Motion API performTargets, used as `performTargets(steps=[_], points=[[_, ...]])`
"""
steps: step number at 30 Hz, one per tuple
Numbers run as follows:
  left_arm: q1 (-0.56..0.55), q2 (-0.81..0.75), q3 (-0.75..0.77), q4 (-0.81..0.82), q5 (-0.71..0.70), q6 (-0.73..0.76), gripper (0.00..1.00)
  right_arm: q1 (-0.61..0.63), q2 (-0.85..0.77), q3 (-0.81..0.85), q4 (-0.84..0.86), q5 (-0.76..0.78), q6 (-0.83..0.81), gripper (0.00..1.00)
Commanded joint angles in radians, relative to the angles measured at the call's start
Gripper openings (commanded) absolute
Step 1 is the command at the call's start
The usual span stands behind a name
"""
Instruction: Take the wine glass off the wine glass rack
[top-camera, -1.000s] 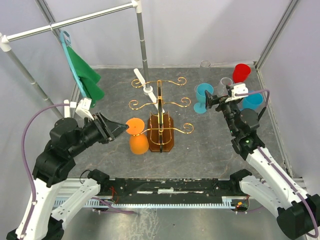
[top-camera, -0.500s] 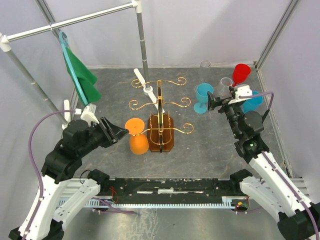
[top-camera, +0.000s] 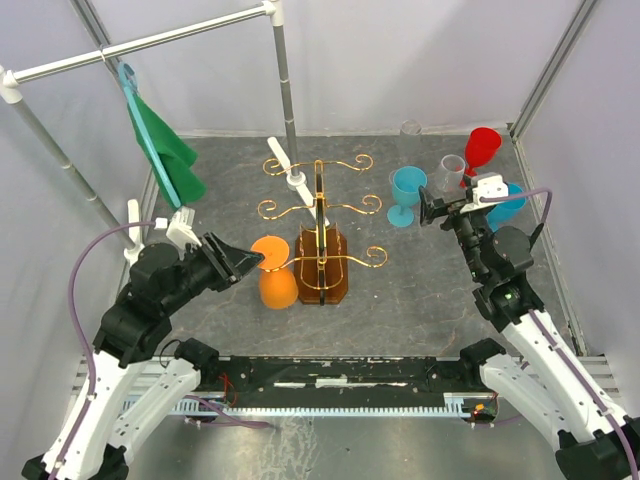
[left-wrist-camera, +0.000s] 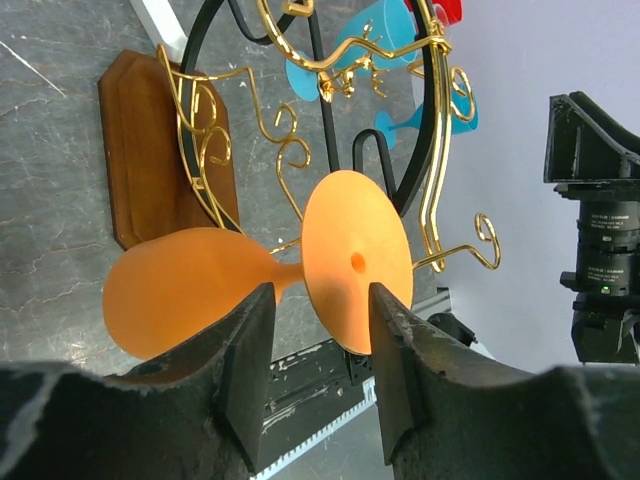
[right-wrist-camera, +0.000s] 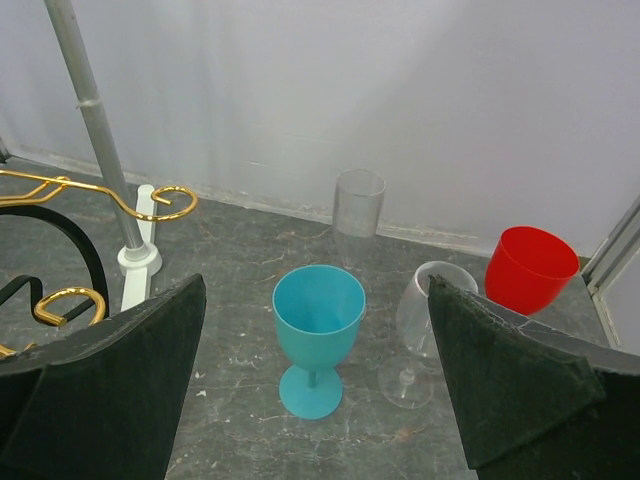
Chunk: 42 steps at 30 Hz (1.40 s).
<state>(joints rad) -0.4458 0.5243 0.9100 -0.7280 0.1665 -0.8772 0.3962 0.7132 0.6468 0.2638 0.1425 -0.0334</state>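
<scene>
Orange wine glass (left-wrist-camera: 180, 300) not yet off the wine glass rack (top-camera: 322, 270); our left gripper (left-wrist-camera: 322, 300) is closing on its foot, right gripper (right-wrist-camera: 316, 285) spread.

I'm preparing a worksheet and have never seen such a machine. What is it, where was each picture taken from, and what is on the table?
Two robot arms are bolted to a table. One picture looks down from above; the other two come from wrist cameras. On the table: a gold wire rack holding an orange glass, plus two blue glasses, two clear glasses and a red glass. The left fingers straddle the orange glass's foot; the right fingers are open, empty.
</scene>
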Motion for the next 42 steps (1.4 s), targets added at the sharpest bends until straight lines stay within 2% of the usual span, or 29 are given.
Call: performTargets(steps=[1,2,6,8,27,42], points=[[-0.002,-0.008,-0.034,0.111,0.032,-0.051,0.46,-0.002,-0.025,0.026,0.002,0.026,-0.026,1.0],[-0.002,-0.008,-0.039,0.117,0.035,-0.053,0.41,-0.003,-0.026,0.026,0.002,0.029,-0.028,1.0],[-0.002,-0.011,-0.047,0.138,0.043,-0.056,0.11,-0.002,-0.025,0.027,0.0,0.035,-0.026,1.0],[-0.002,-0.014,-0.04,0.136,0.037,-0.056,0.03,-0.003,-0.022,0.028,-0.001,0.035,-0.024,1.0],[-0.002,-0.036,0.108,0.001,-0.053,-0.043,0.03,-0.003,-0.013,0.02,-0.013,0.04,-0.009,1.0],[-0.003,-0.074,0.022,0.042,0.077,-0.145,0.03,-0.003,-0.018,0.029,-0.049,0.082,-0.007,1.0]])
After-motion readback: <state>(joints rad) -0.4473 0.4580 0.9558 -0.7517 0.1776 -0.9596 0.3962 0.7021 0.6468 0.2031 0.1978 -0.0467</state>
